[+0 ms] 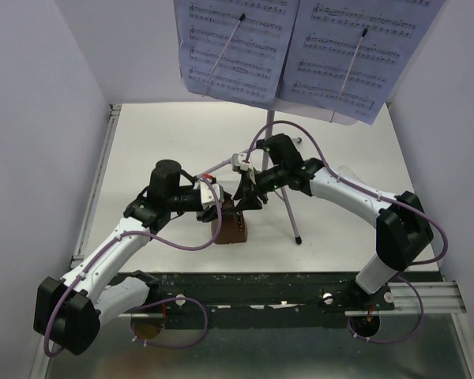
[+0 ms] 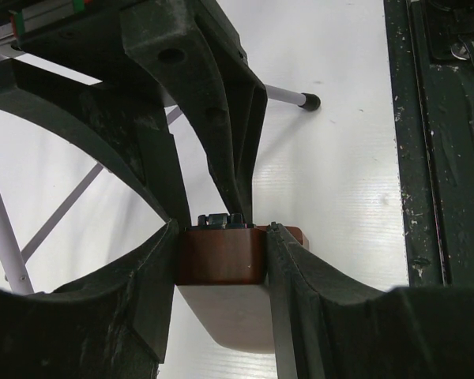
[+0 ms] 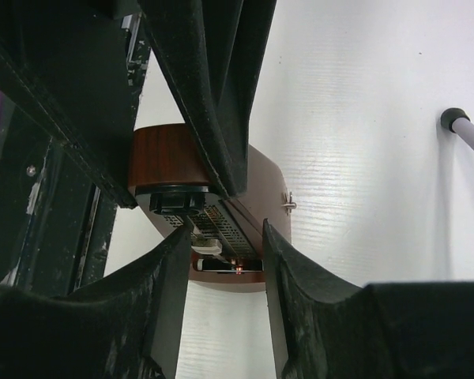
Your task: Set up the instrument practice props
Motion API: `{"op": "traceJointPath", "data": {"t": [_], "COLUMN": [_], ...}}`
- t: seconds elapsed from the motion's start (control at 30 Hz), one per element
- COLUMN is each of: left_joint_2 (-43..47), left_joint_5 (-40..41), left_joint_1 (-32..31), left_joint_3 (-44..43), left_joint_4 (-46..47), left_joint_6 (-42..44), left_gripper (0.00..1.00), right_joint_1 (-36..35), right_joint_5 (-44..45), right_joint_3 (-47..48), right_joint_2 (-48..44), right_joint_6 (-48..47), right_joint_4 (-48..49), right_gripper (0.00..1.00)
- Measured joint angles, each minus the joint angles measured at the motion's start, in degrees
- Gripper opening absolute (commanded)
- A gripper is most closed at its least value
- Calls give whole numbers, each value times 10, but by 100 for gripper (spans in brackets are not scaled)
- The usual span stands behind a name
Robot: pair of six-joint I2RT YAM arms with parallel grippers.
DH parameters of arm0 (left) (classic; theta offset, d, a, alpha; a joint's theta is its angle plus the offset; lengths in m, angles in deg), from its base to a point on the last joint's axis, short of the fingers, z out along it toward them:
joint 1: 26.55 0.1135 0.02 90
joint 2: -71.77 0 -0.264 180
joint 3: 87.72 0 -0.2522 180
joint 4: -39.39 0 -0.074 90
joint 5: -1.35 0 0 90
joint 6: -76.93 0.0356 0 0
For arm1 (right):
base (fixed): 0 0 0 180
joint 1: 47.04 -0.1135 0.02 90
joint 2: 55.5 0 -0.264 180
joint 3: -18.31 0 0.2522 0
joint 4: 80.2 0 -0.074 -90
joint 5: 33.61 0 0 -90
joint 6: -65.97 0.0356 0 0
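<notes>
The lilac music stand (image 1: 332, 117) stands at the back on its thin tripod (image 1: 289, 212), with two lavender sheet-music pages (image 1: 235, 47) clipped on it. The small brown metronome (image 1: 231, 227) stands upright on the white table beside a tripod leg. My left gripper (image 1: 220, 208) is shut on the metronome's upper body (image 2: 221, 257), one finger on each side. My right gripper (image 1: 250, 200) is open over the metronome's front face (image 3: 245, 237). It straddles the pendulum and its pale weight (image 3: 208, 245), which lies against the left finger.
A tripod foot (image 2: 308, 100) rests just past the metronome and shows in the right wrist view (image 3: 456, 118) too. A dark rail (image 1: 261, 288) runs along the table's near edge. Lilac walls close the sides and back.
</notes>
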Motion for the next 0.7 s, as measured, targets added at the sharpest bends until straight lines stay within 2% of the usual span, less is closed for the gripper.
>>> {"op": "traceJointPath", "data": {"t": [0.43, 0.7], "left_joint_2": [-4, -5], "left_joint_5": [-6, -7], "left_joint_1": [3, 4], "left_joint_3": [-2, -3], "left_joint_4": [0, -2], "left_joint_6": [0, 2], "left_gripper": [45, 45], "right_joint_1": [0, 4], "right_joint_5": [-10, 0], "right_joint_3": [3, 3], "right_joint_2": [1, 1], "right_joint_6": [13, 52], "right_joint_4": [-12, -12], "right_gripper": [22, 22]}}
